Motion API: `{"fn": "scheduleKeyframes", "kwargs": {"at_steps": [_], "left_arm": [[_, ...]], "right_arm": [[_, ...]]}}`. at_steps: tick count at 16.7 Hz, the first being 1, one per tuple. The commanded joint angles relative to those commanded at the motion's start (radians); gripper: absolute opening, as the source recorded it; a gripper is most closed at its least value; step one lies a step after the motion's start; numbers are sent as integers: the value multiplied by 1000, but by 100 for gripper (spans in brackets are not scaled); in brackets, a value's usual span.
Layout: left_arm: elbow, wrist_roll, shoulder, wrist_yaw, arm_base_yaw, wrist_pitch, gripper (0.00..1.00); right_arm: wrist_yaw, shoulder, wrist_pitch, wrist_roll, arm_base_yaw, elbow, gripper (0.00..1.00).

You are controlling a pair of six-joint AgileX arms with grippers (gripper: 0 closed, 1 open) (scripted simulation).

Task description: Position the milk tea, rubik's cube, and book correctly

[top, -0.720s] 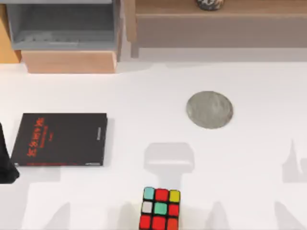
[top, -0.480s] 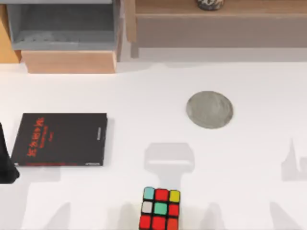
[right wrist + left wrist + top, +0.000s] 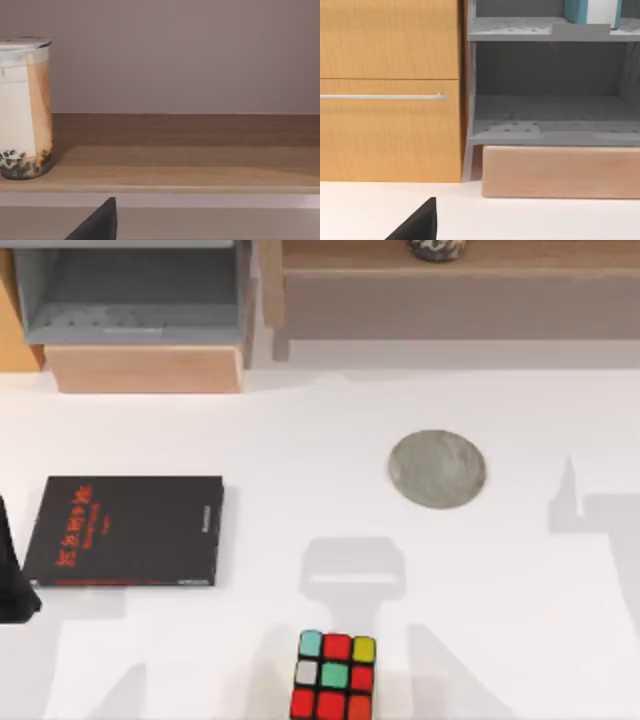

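From above, the book point(image 3: 125, 531) is lying flat, black cover up, on the left side of the white table point(image 3: 300, 440). The rubik's cube point(image 3: 334, 676) is sitting at the near edge, and the grey round coaster point(image 3: 437, 469) is resting bare, right of centre. The milk tea point(image 3: 437, 248) is standing on the wooden shelf point(image 3: 520, 260) at the back, well apart from the coaster. A dark part of the left arm point(image 3: 12, 575) is showing at the table's left edge, just beside the book.

The left wrist camera is facing the grey open cabinet point(image 3: 550, 130) beside a wooden drawer front point(image 3: 390, 90). A dark tip of the left gripper point(image 3: 417, 225) is showing, but I cannot tell how far its fingers are parted, and it has hold of nothing visible.

The right wrist camera is looking along the wooden shelf at the milk tea point(image 3: 24, 107), upright and off to one side. The right gripper point(image 3: 97, 225) is showing one dark tip; its opening cannot be told.

The cup is probably meant for the coaster. A good grasp would centre on the cup first, close around its middle, and keep it upright during carrying.
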Motion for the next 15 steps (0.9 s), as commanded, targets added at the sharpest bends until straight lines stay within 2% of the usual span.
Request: {"fn": "scheduleKeyframes", "kwargs": {"at_steps": [10,15], "left_arm": [[0,0,0,0,0,0,100],[0,0,0,0,0,0,100]], "right_arm": [[286,1031,377,8,257,601,100],[375,1360,499,7,342,795,100]]}}
